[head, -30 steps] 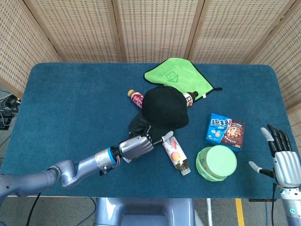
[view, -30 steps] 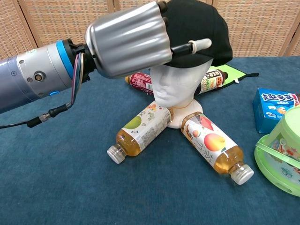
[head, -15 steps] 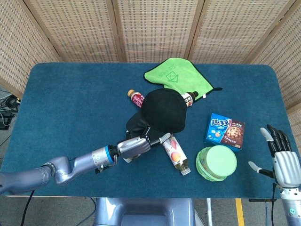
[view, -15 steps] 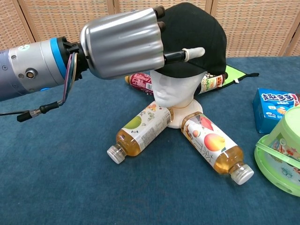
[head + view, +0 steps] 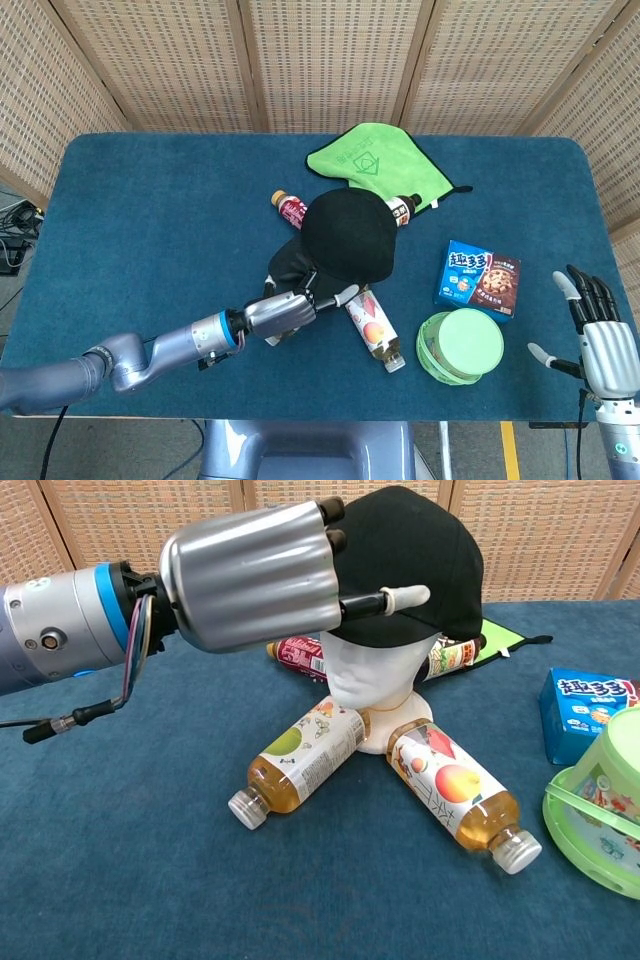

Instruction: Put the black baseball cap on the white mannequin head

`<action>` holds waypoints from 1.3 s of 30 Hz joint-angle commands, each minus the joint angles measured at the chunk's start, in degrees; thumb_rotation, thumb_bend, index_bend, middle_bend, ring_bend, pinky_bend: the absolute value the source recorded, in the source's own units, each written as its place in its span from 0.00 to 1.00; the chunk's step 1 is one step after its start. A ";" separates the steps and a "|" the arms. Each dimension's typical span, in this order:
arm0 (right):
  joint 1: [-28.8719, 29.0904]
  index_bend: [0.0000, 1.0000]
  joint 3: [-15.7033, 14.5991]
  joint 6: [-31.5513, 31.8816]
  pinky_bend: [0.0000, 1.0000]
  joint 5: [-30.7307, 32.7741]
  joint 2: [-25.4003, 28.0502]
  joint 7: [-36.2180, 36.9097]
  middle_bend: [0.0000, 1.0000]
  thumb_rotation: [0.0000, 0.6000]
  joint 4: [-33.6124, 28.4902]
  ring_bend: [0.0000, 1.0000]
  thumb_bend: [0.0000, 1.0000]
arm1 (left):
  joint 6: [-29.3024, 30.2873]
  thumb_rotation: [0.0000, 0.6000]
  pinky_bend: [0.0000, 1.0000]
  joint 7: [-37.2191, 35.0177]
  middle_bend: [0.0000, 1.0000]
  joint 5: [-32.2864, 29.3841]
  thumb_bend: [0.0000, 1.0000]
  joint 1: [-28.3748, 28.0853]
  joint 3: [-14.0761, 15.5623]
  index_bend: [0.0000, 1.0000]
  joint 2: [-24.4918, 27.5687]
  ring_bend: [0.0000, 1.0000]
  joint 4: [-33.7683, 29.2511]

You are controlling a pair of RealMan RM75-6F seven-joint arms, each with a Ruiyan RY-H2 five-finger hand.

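The black cap (image 5: 420, 555) sits on the white mannequin head (image 5: 375, 675) near the middle of the table (image 5: 150, 220). The left robot hand (image 5: 250, 575) is at the cap's brim, fingers curled over its front edge and thumb stretched out along its near side, gripping the brim. The right robot hand (image 5: 600, 340) hangs off the table's right front corner, fingers apart and holding nothing. Two juice bottles (image 5: 300, 755) (image 5: 455, 795) lie against the head's base, a cookie box (image 5: 480, 278) and a green tub (image 5: 460, 345) lie toward the right front, and a green cloth (image 5: 375, 165) lies toward the far edge.
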 commanded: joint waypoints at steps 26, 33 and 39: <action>0.06 0.00 -0.24 -0.19 0.00 -0.29 -0.12 -0.81 0.00 1.00 -0.36 0.00 0.05 | 4.45 1.00 0.46 -1.58 0.78 1.81 0.00 4.02 2.83 0.00 -3.53 0.57 3.70; 0.09 0.00 -0.14 -0.39 0.00 0.00 0.00 -0.55 0.00 1.00 -0.41 0.00 0.05 | 4.32 1.00 0.46 -1.00 0.78 1.37 0.00 4.78 2.47 0.00 -3.26 0.57 3.06; 0.12 0.00 -0.21 -0.36 0.00 -0.18 0.06 -0.45 0.00 1.00 -0.38 0.00 0.05 | 4.88 1.00 0.46 -0.92 0.79 2.00 0.00 5.92 3.47 0.00 -3.29 0.54 2.64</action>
